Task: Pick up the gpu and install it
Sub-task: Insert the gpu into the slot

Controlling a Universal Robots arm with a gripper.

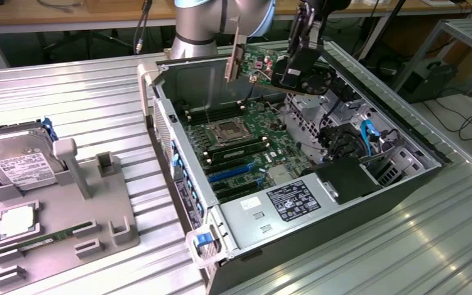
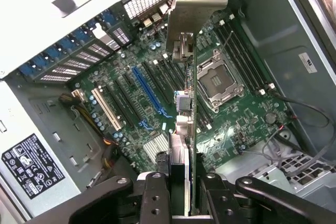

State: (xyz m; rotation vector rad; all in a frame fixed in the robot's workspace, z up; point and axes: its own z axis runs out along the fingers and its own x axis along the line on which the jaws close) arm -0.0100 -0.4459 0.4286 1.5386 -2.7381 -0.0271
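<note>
My gripper (image 1: 303,55) is shut on the gpu (image 1: 302,77) and holds it in the air above the open computer case (image 1: 170,135), over the far end of the motherboard (image 1: 240,141). The card is green, with a black round fan facing the exterior view's right and a silver end bracket (image 1: 238,55) hanging at its left end. In the wrist view the gpu (image 2: 190,108) is seen edge-on, clamped between the black fingers (image 2: 155,195), its bracket (image 2: 191,9) farthest from the gripper (image 2: 181,192). Below it lies the motherboard (image 2: 247,114) with a blue slot (image 2: 149,90).
A power supply (image 1: 289,203) with a black label fills the case's near end; blue cables (image 1: 367,138) and drive bays sit at the exterior view's right. On the ribbed table, a grey fixture (image 1: 64,209) carries a hard drive (image 1: 19,163) and a memory stick (image 1: 43,239).
</note>
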